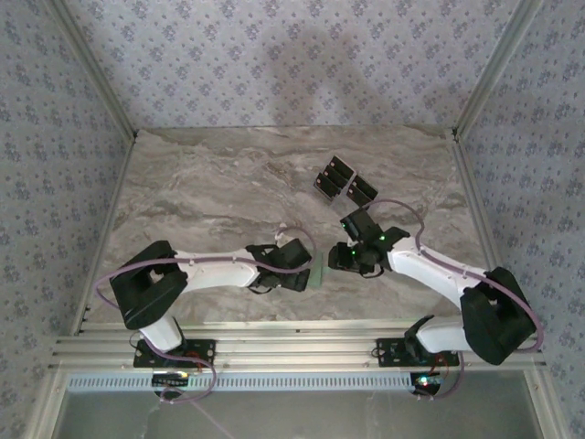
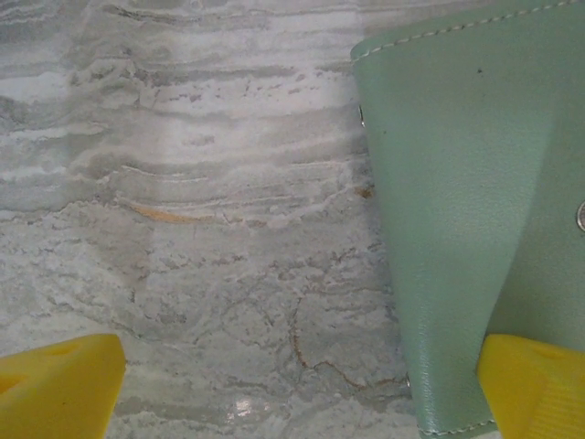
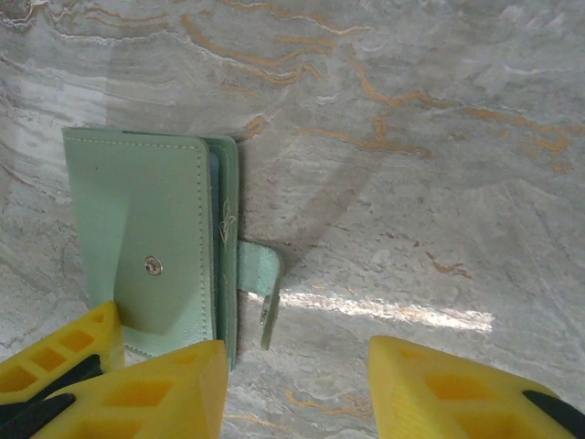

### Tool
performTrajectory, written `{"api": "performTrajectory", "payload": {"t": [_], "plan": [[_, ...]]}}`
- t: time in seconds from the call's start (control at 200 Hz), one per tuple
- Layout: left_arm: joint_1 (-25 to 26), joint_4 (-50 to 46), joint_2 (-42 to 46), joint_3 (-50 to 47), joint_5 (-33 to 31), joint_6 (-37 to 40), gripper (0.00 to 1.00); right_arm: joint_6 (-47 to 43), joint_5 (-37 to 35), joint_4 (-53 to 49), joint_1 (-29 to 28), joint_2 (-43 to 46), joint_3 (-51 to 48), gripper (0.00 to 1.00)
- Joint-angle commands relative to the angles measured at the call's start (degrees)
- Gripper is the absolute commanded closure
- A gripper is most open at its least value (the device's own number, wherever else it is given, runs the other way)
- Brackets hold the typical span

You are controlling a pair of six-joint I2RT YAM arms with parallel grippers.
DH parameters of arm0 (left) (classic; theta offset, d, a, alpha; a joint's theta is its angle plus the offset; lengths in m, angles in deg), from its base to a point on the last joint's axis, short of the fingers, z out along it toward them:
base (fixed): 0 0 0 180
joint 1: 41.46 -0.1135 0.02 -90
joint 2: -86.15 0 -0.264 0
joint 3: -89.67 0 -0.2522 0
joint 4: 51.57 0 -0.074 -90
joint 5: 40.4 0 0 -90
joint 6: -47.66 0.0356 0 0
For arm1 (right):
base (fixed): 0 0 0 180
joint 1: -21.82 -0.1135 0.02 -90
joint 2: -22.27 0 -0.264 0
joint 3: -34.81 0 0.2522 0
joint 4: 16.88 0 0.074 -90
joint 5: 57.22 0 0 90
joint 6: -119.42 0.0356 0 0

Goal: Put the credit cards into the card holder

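Grey marble tabletop point(image 1: 228, 183), floral-papered walls point(image 1: 274, 55). I see left gripper point(image 2: 297, 384) spread wide by card holder point(image 3: 146, 247); right gripper point(image 3: 292, 384) half spread, pinching nothing. Credit cards point(image 1: 345, 181) beyond.

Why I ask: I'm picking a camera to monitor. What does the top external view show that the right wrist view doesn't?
Top external adds: the credit cards lying on the far side of the table, plus both arms and the left end effector. Right wrist adds: the snap stud, stitching and loose strap tab of the folded card holder. Shared: the card holder and the right end effector, its fingers apart.
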State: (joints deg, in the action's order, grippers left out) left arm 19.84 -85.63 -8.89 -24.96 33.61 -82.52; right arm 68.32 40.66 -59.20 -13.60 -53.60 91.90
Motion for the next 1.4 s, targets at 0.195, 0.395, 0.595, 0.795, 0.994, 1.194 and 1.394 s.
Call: {"api": "performTrajectory", "payload": {"t": [0.195,0.395,0.595,0.795,0.994,1.194,1.394], "plan": [[0.51,-0.65,-2.10,-0.43,-1.12,-0.90,0.00,-1.90,-1.53,-0.63,-0.74,-2.68,2.81,0.60],[0.36,-0.44,-2.07,-0.47,-1.15,-1.09,0.00,-2.36,-1.42,-0.91,-0.72,-2.99,2.47,0.72],[-0.06,-0.26,-2.44,-0.12,-1.07,-0.71,0.00,-2.40,-0.68,-0.23,-0.76,-3.44,1.73,0.77],[-0.39,-0.12,-2.87,0.39,-0.97,-0.46,0.00,-2.34,0.38,0.71,-0.77,-4.02,1.63,0.74],[-0.48,0.08,-3.21,0.32,-0.84,-0.44,0.00,-2.34,0.82,1.09,-0.78,-4.60,1.50,0.75],[-0.56,0.17,-3.22,0.16,-0.73,-0.44,0.00,-2.21,1.00,1.00,-1.01,-3.80,1.65,0.69],[-0.69,0.21,-3.23,-0.09,-0.71,-0.45,0.00,-1.69,0.35,0.08,-1.50,-1.99,2.18,0.67]]}}
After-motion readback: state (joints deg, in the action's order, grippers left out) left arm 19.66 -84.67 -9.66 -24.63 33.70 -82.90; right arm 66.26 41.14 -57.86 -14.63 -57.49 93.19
